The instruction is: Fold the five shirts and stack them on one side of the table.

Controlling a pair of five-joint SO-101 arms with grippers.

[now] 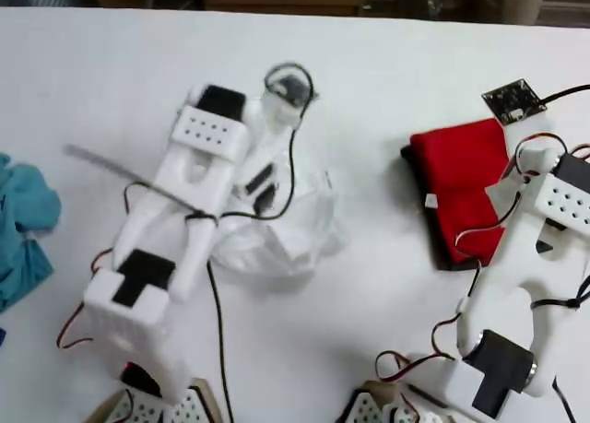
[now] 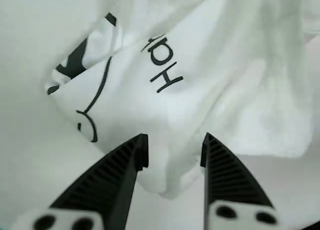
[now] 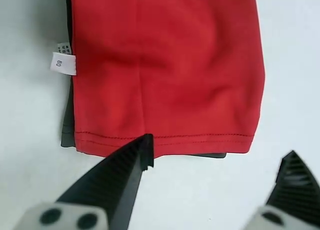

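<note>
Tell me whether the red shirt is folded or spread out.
Folded: the red shirt lies as a compact rectangle with straight edges, atop a dark garment.

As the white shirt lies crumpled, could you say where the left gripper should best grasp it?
Probably the loose corner of the white shirt nearest the left gripper, approached head-on: it juts thin between the open jaws.
</note>
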